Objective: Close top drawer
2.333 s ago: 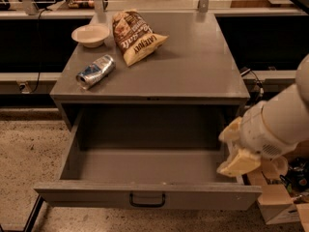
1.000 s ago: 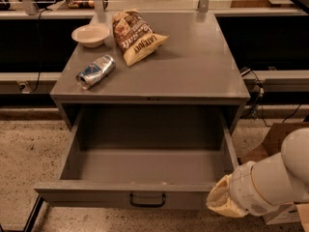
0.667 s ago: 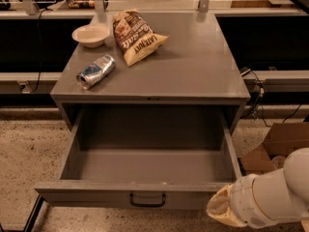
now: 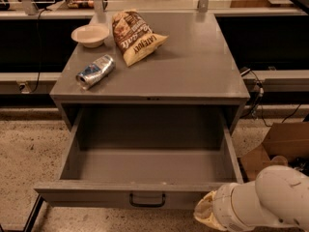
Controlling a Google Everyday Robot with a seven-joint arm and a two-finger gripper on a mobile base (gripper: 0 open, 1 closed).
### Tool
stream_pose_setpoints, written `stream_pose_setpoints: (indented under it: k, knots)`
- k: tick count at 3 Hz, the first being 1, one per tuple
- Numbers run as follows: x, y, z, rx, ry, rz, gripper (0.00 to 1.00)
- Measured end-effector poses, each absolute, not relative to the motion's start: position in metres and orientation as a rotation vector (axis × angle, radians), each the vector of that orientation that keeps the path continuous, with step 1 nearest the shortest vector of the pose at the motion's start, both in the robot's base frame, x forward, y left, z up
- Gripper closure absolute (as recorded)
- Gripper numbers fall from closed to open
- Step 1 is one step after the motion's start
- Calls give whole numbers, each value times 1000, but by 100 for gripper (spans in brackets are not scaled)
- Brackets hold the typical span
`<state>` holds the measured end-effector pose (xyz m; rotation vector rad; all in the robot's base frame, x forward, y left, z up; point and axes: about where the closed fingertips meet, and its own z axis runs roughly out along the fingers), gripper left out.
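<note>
The top drawer (image 4: 96,197) is a wide, deep grey metal drawer, pulled fully out of the grey cabinet, and it is empty inside. Its flat front carries a small black bar handle (image 4: 147,200) at the centre. My gripper (image 4: 206,212) is at the lower right, just in front of the right end of the drawer front, at the end of a thick white arm (image 4: 275,199). Only its cream-coloured tip shows, close to the drawer front.
On the cabinet top (image 4: 193,66) lie a chip bag (image 4: 135,37), a white bowl (image 4: 90,34) and a crushed can (image 4: 95,71). A cardboard box (image 4: 275,146) stands on the floor to the right. Speckled floor lies to the left.
My gripper has come down out of the drawer's right side to the front of the drawer at the lower right, and has shifted much lower. The drawer has stayed open.
</note>
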<state>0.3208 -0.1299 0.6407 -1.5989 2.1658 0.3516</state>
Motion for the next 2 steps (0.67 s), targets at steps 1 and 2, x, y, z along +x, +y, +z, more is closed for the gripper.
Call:
stream_pose_setpoints:
  k: [1, 2]
  knots:
    - [345, -116, 633, -1599, 2119, 292, 100]
    - [375, -110, 646, -1571, 2052, 218, 100]
